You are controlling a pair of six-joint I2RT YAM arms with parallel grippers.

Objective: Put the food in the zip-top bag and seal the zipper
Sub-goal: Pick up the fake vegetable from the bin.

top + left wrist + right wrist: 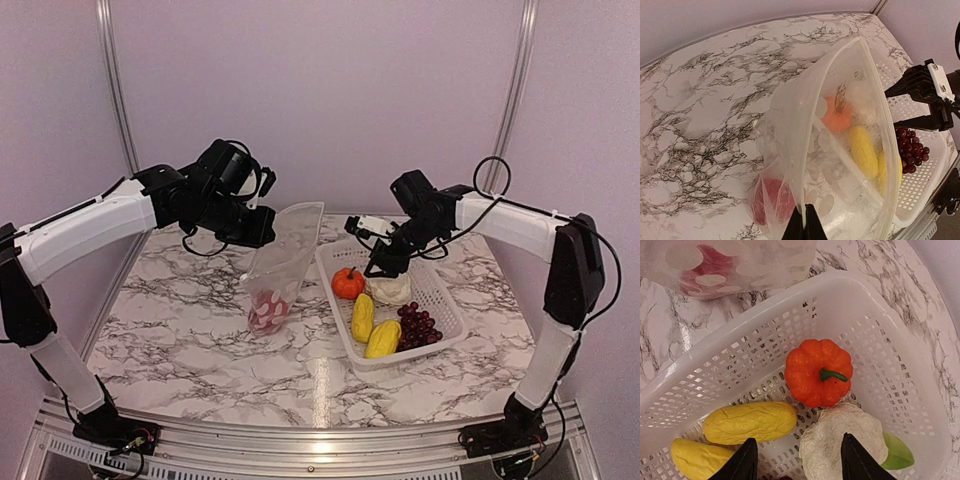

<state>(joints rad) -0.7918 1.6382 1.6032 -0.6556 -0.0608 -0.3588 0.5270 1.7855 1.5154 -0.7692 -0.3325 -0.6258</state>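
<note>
The zip-top bag [285, 255] stands upright on the marble table with its mouth held open, the zipper [875, 75] unsealed along the rim. My left gripper [806, 220] is shut on the bag's mouth edge. A red food piece [268, 310] lies at the bag's bottom. My right gripper [799, 442] hangs open low over the white basket [400, 358], one finger over the white cauliflower [837, 435], the other by a yellow piece [750, 421]. The orange pumpkin [818, 371], a second yellow piece [383, 338] and the purple grapes [420, 325] also lie in the basket.
The basket sits right of the bag, almost touching it. Pale walls with metal posts [112, 80] close in the back and sides of the table. The left arm [90, 225] reaches in from the left above the tabletop.
</note>
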